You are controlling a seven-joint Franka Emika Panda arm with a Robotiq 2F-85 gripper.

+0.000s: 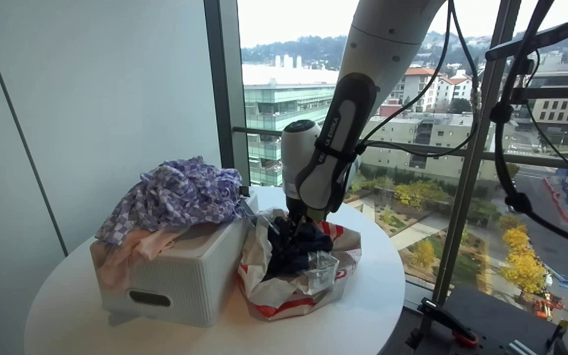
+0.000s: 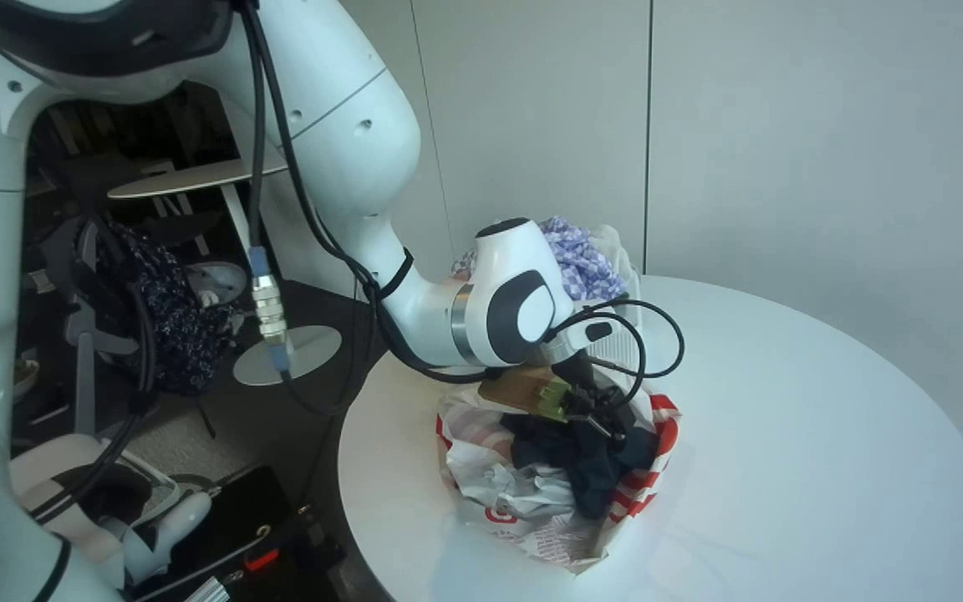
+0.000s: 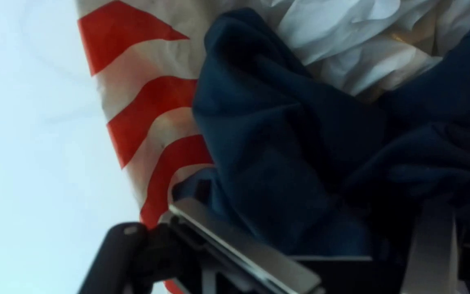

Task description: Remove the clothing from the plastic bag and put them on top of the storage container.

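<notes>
In an exterior view, daylight enters through the tall, dark-framed glass window point(image 1: 417, 192), and pale sky point(image 1: 294, 19) washes out at 12 o'clock. A soft shadow lies at the 7 o'clock foot of the off-white, ribbed plastic storage container point(image 1: 180, 276). In an exterior view, the round white bench point(image 2: 824, 435) is bright and bluish at 4 o'clock. In the wrist view the bench glares at 9 o'clock, the crumpled navy fabric clothing point(image 3: 267, 134) sinks toward black at 4, and the black, silver-faced end effector point(image 3: 320, 232) blurs at 6.
</notes>
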